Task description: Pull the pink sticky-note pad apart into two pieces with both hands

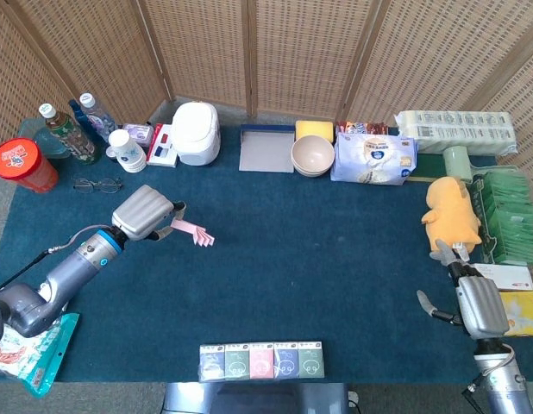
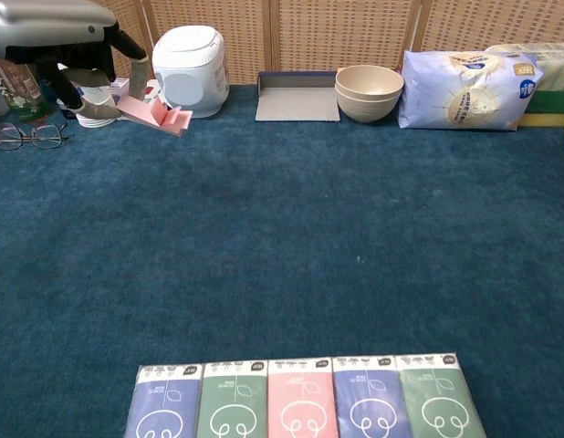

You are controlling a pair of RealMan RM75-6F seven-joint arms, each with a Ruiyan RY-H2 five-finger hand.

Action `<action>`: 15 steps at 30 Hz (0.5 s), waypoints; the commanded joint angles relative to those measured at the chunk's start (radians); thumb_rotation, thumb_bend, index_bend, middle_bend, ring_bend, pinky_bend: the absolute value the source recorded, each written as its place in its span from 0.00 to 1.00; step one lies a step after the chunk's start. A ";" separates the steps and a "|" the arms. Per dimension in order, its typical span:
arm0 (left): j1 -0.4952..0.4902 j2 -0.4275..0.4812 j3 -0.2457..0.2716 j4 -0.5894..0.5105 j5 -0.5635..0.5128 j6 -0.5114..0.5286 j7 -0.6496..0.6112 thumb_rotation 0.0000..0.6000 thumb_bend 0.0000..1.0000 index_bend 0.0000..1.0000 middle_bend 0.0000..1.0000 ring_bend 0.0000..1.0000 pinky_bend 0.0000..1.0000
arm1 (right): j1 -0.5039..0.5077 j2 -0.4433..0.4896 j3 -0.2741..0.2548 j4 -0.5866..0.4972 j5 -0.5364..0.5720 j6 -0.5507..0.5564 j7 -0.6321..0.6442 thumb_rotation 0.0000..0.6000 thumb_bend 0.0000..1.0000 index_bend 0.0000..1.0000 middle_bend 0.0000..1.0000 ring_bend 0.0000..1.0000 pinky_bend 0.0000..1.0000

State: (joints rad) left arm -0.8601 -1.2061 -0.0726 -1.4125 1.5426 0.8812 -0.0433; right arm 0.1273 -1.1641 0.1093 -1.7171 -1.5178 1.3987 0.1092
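The pink sticky-note pad (image 1: 194, 232) is up off the blue table (image 1: 318, 259), sticking out at about 3 o'clock from the left hand (image 1: 146, 212), which pinches it by one end. That hand is raised, back side up. The right hand (image 1: 475, 299) sits well apart at the table's 4 o'clock corner near the yellow plush toy (image 1: 453, 214), fingers spread and holding nothing.

A white rice cooker (image 1: 197, 132) stood at the table's 11 o'clock edge, with a grey tray (image 1: 266, 148) and stacked beige bowls (image 1: 312, 156) beside it toward 12. Bottles (image 1: 70, 131), a red tub (image 1: 22, 165) and glasses (image 1: 97, 184) sat at 10. A yellow plush toy (image 1: 453, 214) lay at 3. Five packets (image 2: 298, 396) lined the 6 o'clock edge.
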 commanded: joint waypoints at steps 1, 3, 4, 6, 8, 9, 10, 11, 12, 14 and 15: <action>-0.031 0.040 -0.001 -0.052 0.032 -0.023 -0.021 1.00 0.35 0.68 0.93 0.99 0.95 | 0.034 -0.020 0.012 -0.006 -0.019 -0.023 0.047 0.76 0.35 0.03 0.27 0.27 0.38; -0.046 0.054 -0.005 -0.074 0.047 -0.027 -0.024 1.00 0.35 0.68 0.93 0.99 0.95 | 0.056 -0.034 0.015 -0.008 -0.030 -0.042 0.071 0.76 0.35 0.03 0.27 0.26 0.37; -0.053 0.059 -0.007 -0.084 0.054 -0.031 -0.027 1.00 0.35 0.68 0.93 0.99 0.95 | 0.066 -0.040 0.015 -0.009 -0.035 -0.052 0.082 0.76 0.35 0.03 0.26 0.25 0.36; -0.070 0.070 -0.012 -0.103 0.066 -0.039 -0.034 1.00 0.35 0.68 0.93 0.99 0.95 | 0.092 -0.053 0.015 -0.011 -0.043 -0.079 0.106 0.76 0.35 0.01 0.24 0.22 0.31; -0.088 0.075 -0.017 -0.117 0.080 -0.048 -0.042 1.00 0.35 0.68 0.93 0.99 0.95 | 0.117 -0.072 0.018 -0.013 -0.056 -0.098 0.131 0.76 0.35 0.00 0.22 0.21 0.29; -0.098 0.077 -0.019 -0.124 0.085 -0.054 -0.048 1.00 0.35 0.68 0.93 0.99 0.95 | 0.130 -0.085 0.020 -0.011 -0.060 -0.107 0.146 0.76 0.35 0.00 0.22 0.20 0.29; -0.105 0.078 -0.020 -0.128 0.089 -0.059 -0.054 1.00 0.35 0.68 0.93 0.99 0.95 | 0.140 -0.095 0.021 -0.009 -0.063 -0.114 0.157 0.76 0.35 0.00 0.22 0.20 0.29; -0.112 0.079 -0.021 -0.132 0.092 -0.064 -0.058 1.00 0.35 0.68 0.93 0.99 0.95 | 0.147 -0.102 0.021 -0.004 -0.065 -0.118 0.165 0.76 0.35 0.00 0.22 0.20 0.29; -0.122 0.079 -0.022 -0.136 0.098 -0.070 -0.058 1.00 0.35 0.68 0.93 0.99 0.95 | 0.161 -0.115 0.021 -0.005 -0.073 -0.127 0.177 0.76 0.35 0.00 0.22 0.21 0.29; -0.135 0.080 -0.025 -0.142 0.102 -0.080 -0.059 1.00 0.35 0.68 0.93 0.99 0.95 | 0.181 -0.137 0.024 -0.001 -0.080 -0.138 0.188 0.75 0.35 0.00 0.22 0.21 0.30; -0.142 0.080 -0.027 -0.146 0.101 -0.086 -0.060 1.00 0.35 0.69 0.93 0.99 0.95 | 0.193 -0.155 0.027 0.005 -0.084 -0.141 0.192 0.75 0.35 0.00 0.23 0.23 0.31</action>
State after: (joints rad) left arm -0.9943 -1.1272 -0.0961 -1.5528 1.6415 0.8022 -0.1014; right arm 0.3051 -1.2982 0.1318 -1.7191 -1.5932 1.2673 0.2914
